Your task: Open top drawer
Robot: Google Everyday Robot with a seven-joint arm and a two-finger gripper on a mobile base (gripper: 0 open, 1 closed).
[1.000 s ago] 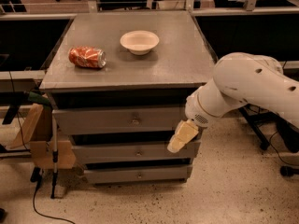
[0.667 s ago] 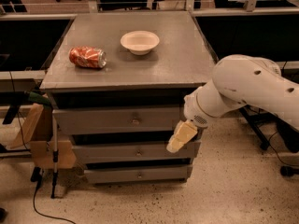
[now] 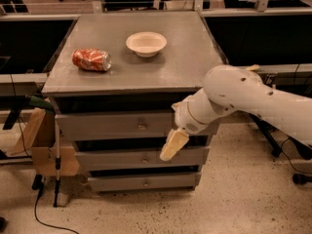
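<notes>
Camera view.
- Top drawer (image 3: 107, 126): uppermost under the bench (image 3: 195, 57) top, knob (image 3: 142, 126) central.
- Gripper (image 3: 174, 144): just below and right of that knob, before the middle drawer (image 3: 117, 158); spread or pressed together, cannot tell.
- On bench: can (image 3: 91, 60), bowl (image 3: 146, 44).

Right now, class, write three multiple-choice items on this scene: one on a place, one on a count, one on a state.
1. Where is the hand? A high overhead; B right of the knob on the top drawer; C out of view.
2. How many things lie on the cabinet top? A none; B five; C two.
3. How does the red can lie? A on its side; B upright; C upended.
Answers: 1 B, it hangs lower right of the knob, apart from it. 2 C, can and bowl. 3 A, its side rests flat.
</notes>
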